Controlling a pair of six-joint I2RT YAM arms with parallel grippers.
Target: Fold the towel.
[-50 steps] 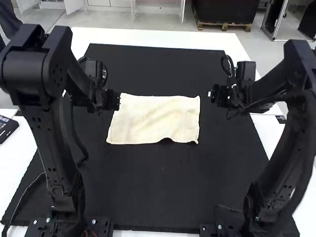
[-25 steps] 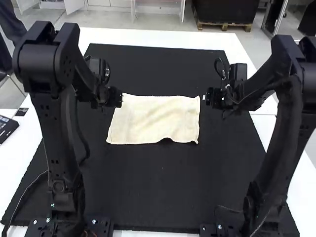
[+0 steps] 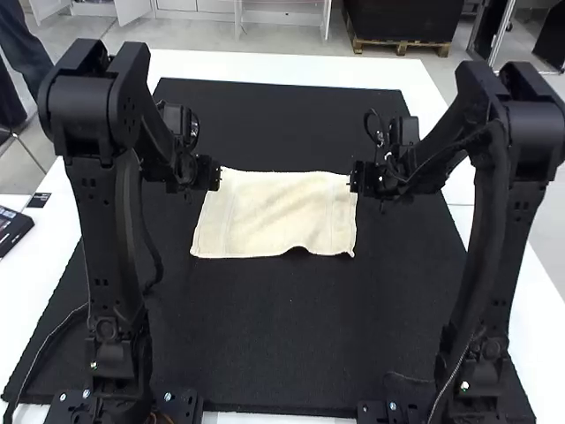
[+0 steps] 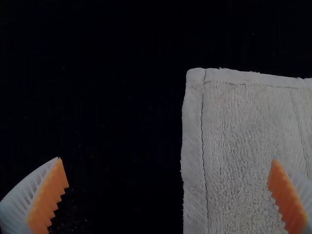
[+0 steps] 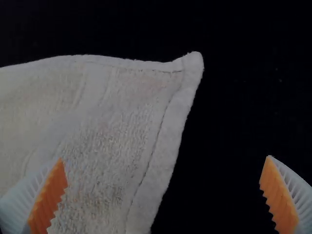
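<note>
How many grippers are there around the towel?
2. The left gripper is at the towel's far left corner, the right gripper at its far right corner. Both are open.

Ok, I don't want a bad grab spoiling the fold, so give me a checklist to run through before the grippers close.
1. Left gripper open: ok, its fingers are wide apart.
2. Right gripper open: ok, also wide apart.
3. A side edge between each pair of fingers, as the wrist views show it: ok, left edge and right edge.
4. Towel spread flat: not ok, its near edge ripples right of the middle.
5. Fingertips low enough to pinch the cloth: cannot tell.
</note>
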